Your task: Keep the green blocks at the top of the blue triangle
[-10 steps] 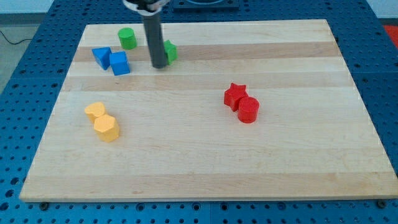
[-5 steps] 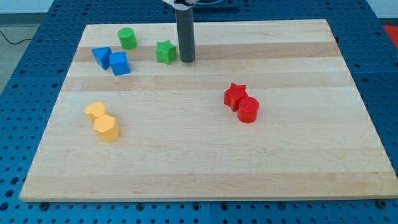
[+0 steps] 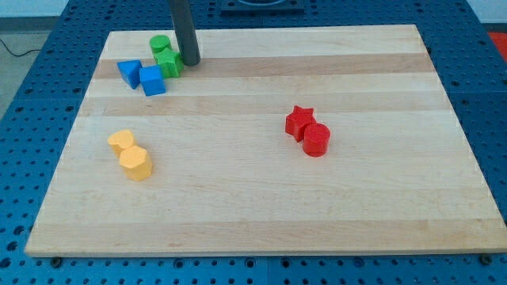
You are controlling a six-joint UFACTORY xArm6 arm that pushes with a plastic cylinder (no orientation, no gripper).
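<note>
Now, tip (image 3: 190,62): bare rod, holds nothing; touching green star (image 3: 168,62) at its 3 o'clock.
Greens: star against green cylinder (image 3: 161,44), at 2 o'clock of blue triangle (image 3: 129,72).
Risk: pushing on could shove the star into blue block (image 3: 152,80).
Table (image 3: 261,198): pale wood on blue pegboard.

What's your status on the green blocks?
My tip sits at the green star block's right edge. Star against the green cylinder block, above the blue blocks. Cylinder and blue cube in the way.
</note>
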